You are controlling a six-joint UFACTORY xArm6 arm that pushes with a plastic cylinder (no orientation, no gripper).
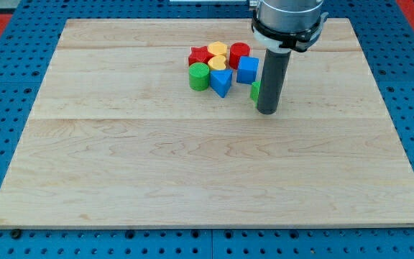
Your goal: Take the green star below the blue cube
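The blue cube (pixel 247 70) sits at the right end of a cluster of blocks near the view's top centre. The green star (pixel 254 91) lies just below and right of the cube; only its left edge shows, since my rod hides the rest. My tip (pixel 267 111) rests on the board right against the star's right side, slightly below it.
The cluster also holds a red star (pixel 199 55), a yellow block (pixel 217 49), another yellow block (pixel 217 62), a red cylinder (pixel 239 52), a green cylinder (pixel 199 75) and a blue triangular block (pixel 221 83). The wooden board (pixel 207 165) lies on a blue pegboard.
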